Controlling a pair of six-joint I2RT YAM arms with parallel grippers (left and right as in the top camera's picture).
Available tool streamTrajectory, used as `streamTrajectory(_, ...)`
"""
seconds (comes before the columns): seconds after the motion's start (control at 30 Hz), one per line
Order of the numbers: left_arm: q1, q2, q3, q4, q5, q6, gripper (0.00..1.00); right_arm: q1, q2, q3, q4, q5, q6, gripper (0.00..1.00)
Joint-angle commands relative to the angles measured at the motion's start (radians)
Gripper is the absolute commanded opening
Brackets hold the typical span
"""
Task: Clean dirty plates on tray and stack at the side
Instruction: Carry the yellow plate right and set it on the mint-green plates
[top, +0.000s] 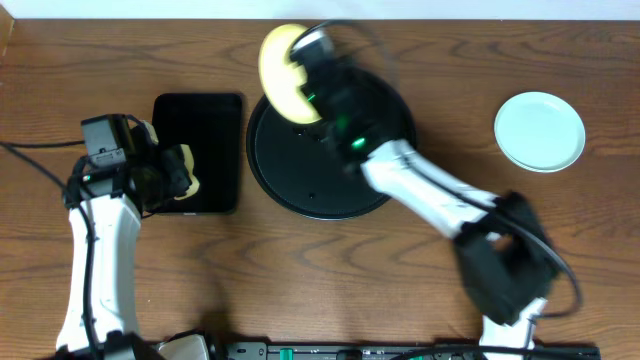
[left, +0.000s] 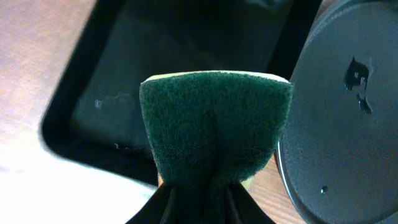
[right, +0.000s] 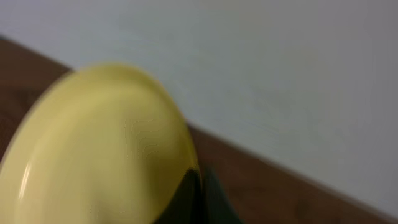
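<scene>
Left wrist view: nearest the lens, the left gripper (left: 199, 198) has its 2 fingers pressed together on the pinched lower end of a sponge (left: 214, 124). The sponge's green scouring face fills the middle of the frame, with a thin yellow layer showing along its top edge. Beyond the sponge lies a rectangular black tray (left: 124, 93) with rounded corners. To the right is the raised rim of the round black tray (left: 348, 124), and the wooden table (left: 37, 56) shows at the upper left.

Right wrist view: the dark fingers of the right gripper (right: 198, 199) meet at the bottom edge, clamped on the rim of the yellow plate (right: 99, 149). The plate stands tilted and is blurred. Behind it run a band of brown table (right: 280, 186) and then a pale wall (right: 280, 74).

Overhead view, from the robot's side outward: both arms rise from the near table (top: 300, 280) edge.
- The left gripper (top: 180, 172) holds the sponge (top: 188, 180) over the near-left corner of the rectangular black tray (top: 200, 125).
- The right arm reaches diagonally across the round black tray (top: 310, 185), whose floor holds no plate.
- The right gripper (top: 312, 72), blurred, grips the yellow plate (top: 280, 75) at the tray's far-left rim. The plate is tipped steeply, and whether it touches the rim cannot be told.
- A mint-blue plate (top: 540, 131) lies flat on the table well to the right of the tray. Whether it is 1 plate or 2 stacked cannot be told.
</scene>
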Motion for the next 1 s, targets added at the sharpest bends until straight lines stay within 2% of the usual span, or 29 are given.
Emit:
streamTrajectory(0.0,-0.037,0.039,0.000,0.041,-0.007,0.082,0.08,-0.132,-0.122,0.017,-0.126,-0.142,0.233,0.01)
streamTrajectory(0.17,-0.103,0.132,0.000,0.152,-0.010,0.174,0.08,-0.333,-0.232,0.017,-0.467,-0.336,0.269,0.01)
streamTrajectory(0.4,-0.126,0.243,0.000,0.199,-0.072,0.174,0.08,-0.637,-0.254,0.017,-0.752,-0.543,0.286,0.01)
streamTrajectory(0.7,-0.126,0.264,0.000,0.205,-0.081,0.174,0.08,-0.946,-0.234,0.015,-0.919,-0.566,0.290,0.01)
streamTrajectory(0.97,-0.126,0.264,0.000,0.210,-0.083,0.174,0.08,-1.070,-0.159,0.015,-0.943,-0.566,0.290,0.01)
